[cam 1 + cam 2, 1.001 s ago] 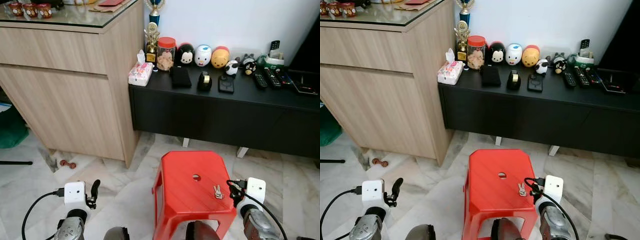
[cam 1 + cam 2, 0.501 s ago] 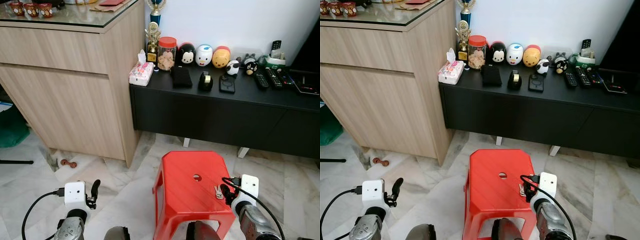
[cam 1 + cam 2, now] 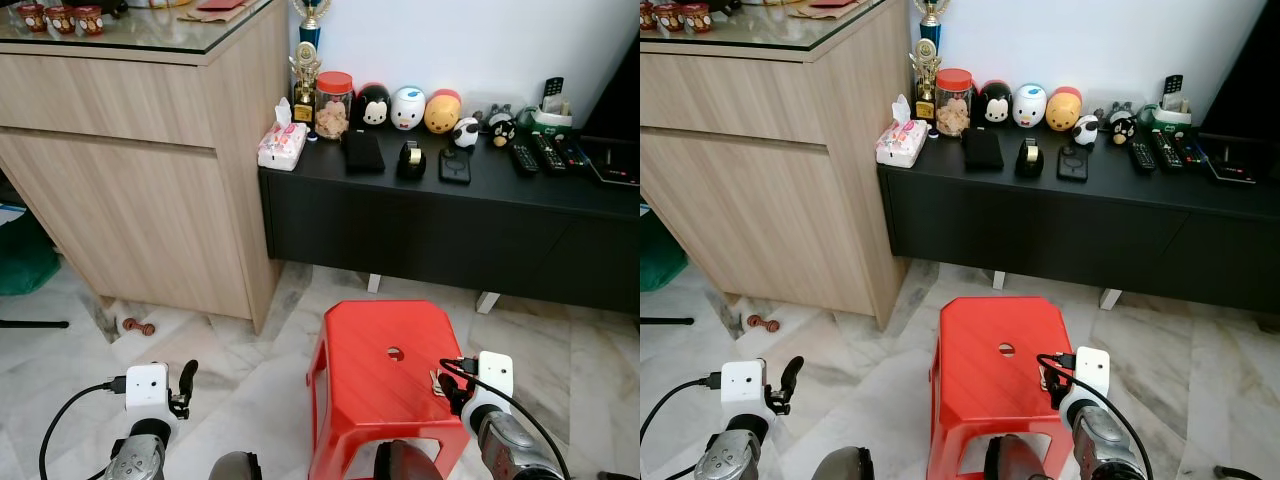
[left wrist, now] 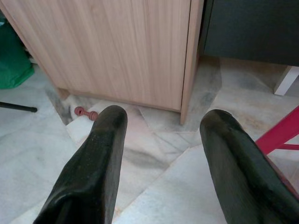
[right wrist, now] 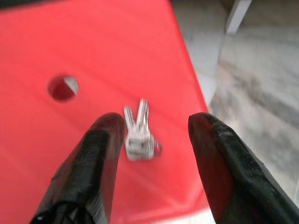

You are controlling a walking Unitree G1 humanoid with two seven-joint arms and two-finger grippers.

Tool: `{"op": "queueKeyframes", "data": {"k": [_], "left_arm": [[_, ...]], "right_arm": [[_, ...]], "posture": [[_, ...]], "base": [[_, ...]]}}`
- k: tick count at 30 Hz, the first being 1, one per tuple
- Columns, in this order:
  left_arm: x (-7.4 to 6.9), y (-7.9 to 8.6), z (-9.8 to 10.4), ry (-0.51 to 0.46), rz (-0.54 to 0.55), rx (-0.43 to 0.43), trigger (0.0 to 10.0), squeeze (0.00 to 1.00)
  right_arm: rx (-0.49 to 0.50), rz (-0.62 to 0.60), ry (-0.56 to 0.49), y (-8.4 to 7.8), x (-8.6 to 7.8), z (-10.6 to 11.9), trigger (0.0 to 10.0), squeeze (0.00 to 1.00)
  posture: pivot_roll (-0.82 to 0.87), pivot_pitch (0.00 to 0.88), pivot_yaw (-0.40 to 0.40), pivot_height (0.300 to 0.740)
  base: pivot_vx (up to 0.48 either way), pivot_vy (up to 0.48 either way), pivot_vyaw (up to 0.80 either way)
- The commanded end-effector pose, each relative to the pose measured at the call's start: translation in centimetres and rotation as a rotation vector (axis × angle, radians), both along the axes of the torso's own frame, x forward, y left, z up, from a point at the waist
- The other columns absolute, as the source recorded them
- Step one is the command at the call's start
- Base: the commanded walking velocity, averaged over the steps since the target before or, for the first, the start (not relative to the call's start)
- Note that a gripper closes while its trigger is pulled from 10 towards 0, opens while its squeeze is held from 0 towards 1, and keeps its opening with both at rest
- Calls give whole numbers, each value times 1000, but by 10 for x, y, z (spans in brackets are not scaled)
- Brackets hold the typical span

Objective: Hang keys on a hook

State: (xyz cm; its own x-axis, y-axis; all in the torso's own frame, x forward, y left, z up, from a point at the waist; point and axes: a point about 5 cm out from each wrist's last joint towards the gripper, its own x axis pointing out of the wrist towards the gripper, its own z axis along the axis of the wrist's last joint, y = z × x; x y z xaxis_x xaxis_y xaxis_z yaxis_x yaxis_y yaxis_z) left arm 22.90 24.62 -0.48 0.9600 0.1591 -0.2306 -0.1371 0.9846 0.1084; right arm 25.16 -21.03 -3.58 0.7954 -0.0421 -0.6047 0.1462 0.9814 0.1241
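A small bunch of silver keys [image 5: 138, 132] lies flat on the top of a red plastic stool [image 3: 370, 385], near its right edge and just right of the round hole in the seat. The right gripper [image 5: 152, 140] hangs low over that spot with its jaws spread wide, one black finger on either side of the keys and neither touching them. The left gripper [image 4: 163, 140] is held out over the marble floor [image 3: 250, 400] to the left of the stool, its jaws also wide apart and holding nothing. Beyond the stool stands a low black cabinet [image 3: 450, 220] whose surface carries a red-lidded jar [image 3: 332, 105], a tissue pack [image 3: 281, 146], round character toys and remote controls. A tall light-wood cabinet [image 3: 140, 170] stands at far left.
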Motion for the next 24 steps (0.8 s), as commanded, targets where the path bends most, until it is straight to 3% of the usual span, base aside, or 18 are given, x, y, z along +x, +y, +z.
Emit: {"op": "queueKeyframes", "data": {"k": [1,10,24], "left_arm": [[-2,0,0,2,-19,12,10000,0],[-4,-1,-2,11,-30,10,10000,0],[-10,6,-2,21,-31,24,10000,0]], "right_arm": [[-10,-8,-55,-1,6,6,10000,0],[-23,11,-77,3,5,6,10000,0],[-22,5,-120,5,10,11,10000,0]], "posture": [[21,42,-39,622],[27,54,-36,587],[45,63,-25,587]], "base": [[0,0,0],[0,0,0],[0,0,0]]}}
